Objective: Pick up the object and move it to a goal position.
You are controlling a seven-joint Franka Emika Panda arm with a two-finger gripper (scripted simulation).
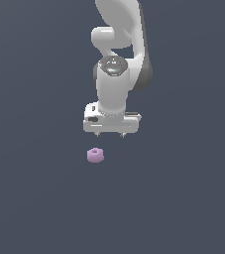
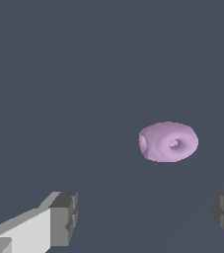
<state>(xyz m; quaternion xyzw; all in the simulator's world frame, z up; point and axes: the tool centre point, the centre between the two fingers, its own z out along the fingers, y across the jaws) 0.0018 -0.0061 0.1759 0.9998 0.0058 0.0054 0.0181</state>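
The object (image 1: 95,155) is a small pale pink-purple rounded block with holes in more than one side, lying on the dark grey surface, just below the arm in the exterior view. The wrist view shows the object (image 2: 168,142) with one hole facing the camera. My white gripper (image 1: 110,134) hangs above the block and a little toward the exterior view's right, apart from it. Its two short fingers stand spread wide with nothing between them. In the wrist view the gripper (image 2: 145,217) shows one grey fingertip (image 2: 64,218) and the other at the frame's edge, and the block sits beyond them.
The dark grey surface (image 1: 183,198) runs flat and featureless all around. The white arm (image 1: 116,59) rises behind the gripper.
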